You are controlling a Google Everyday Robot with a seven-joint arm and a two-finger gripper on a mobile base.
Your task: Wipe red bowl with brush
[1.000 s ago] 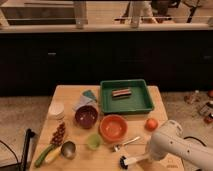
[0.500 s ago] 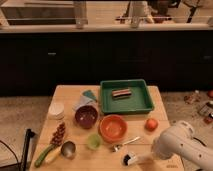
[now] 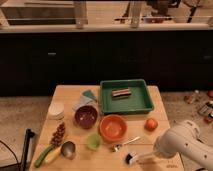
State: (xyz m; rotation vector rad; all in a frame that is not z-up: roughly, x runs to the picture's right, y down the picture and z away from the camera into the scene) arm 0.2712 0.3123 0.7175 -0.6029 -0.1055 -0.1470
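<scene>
The red bowl sits upright near the middle of the wooden table. The brush lies near the table's front edge, just right of and in front of the bowl. Its black bristle head points left and its white handle runs right toward my arm. My gripper is at the end of the white arm, low over the table's front right corner, at the brush's handle end. Whether it holds the handle does not show.
A metal fork lies between bowl and brush. A small green cup and a maroon bowl stand left of the red bowl. A green tray is behind it and a tomato to its right. A spoon and food lie at front left.
My arm has shifted a little to the right and higher at the table's front right corner. The brush has also shifted a little to the right. The bowl and other items stay where they were.
</scene>
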